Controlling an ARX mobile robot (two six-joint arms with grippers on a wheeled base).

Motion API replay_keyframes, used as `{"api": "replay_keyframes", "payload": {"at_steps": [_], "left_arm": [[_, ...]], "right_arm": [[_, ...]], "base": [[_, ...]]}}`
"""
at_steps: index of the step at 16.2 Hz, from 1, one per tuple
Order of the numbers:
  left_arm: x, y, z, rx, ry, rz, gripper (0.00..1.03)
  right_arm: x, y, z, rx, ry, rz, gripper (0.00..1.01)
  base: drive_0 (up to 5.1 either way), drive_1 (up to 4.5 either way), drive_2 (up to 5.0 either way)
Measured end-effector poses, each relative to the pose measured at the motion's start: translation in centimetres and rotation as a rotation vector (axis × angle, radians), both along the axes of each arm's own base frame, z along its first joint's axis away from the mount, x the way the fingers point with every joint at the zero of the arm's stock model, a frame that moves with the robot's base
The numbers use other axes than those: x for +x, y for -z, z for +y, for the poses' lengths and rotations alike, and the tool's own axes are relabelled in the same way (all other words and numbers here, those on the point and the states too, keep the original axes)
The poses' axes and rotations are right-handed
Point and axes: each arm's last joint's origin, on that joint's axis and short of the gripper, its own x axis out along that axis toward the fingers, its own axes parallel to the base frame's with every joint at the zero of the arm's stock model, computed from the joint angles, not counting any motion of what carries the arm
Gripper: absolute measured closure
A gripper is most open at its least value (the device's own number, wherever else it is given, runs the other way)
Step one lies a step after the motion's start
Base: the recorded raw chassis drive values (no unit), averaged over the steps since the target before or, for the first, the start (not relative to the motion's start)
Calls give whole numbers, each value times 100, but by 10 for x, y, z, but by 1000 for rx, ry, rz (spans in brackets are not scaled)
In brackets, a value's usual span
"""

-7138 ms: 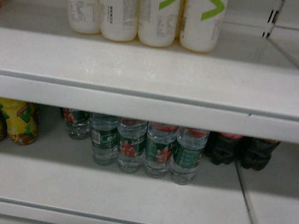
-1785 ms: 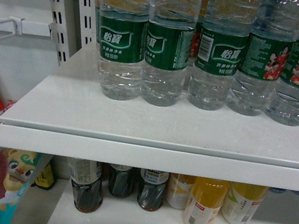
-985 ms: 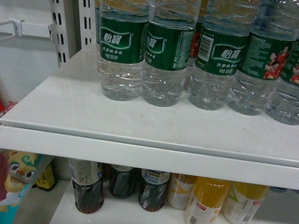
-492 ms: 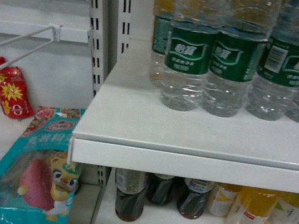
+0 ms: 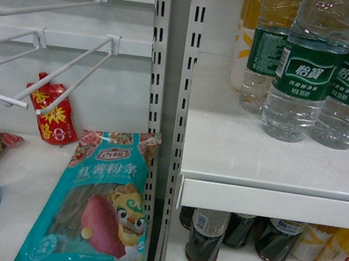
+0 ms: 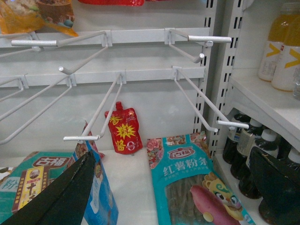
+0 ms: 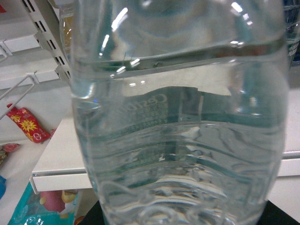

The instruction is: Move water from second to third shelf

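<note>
Left side of the bay is all hanging stuff: white peg hooks [image 6: 187,89], a red sauce pouch [image 6: 123,130] against the back panel, and a teal sweet potato noodle bag [image 5: 99,214] lying below. The left gripper [image 6: 178,187] hangs in front of those with its jaws spread wide, nothing between them. Moving right, the water bottle [image 7: 180,117] fills the right wrist view, so close I'd guess the right gripper has it, and its fingertips show on both sides of the bottle. More green-label water bottles [image 5: 309,65] stand on the white shelf [image 5: 269,200]. My advice: keep it upright and clear the shelf lip.
</note>
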Motion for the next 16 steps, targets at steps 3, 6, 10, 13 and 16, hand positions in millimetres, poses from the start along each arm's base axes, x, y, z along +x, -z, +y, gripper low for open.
{"api": "replay_keyframes", "payload": {"at_steps": [3, 6, 10, 13, 16], "left_arm": [[0, 0, 0, 0, 2, 0, 5], [0, 0, 0, 0, 2, 0, 5], [0, 0, 0, 0, 2, 0, 5], [0, 0, 0, 0, 2, 0, 5], [0, 0, 0, 0, 2, 0, 5]], "right_arm": [[0, 0, 0, 0, 2, 0, 62], [16, -4, -7, -64, 72, -67, 62], [51, 4, -14, -77, 63, 6, 62], [78, -3, -16, -87, 52, 1, 62], [106, 0, -19, -96, 52, 40, 62]], "base": [[0, 0, 0], [0, 0, 0], [0, 0, 0], [0, 0, 0], [0, 0, 0]]}}
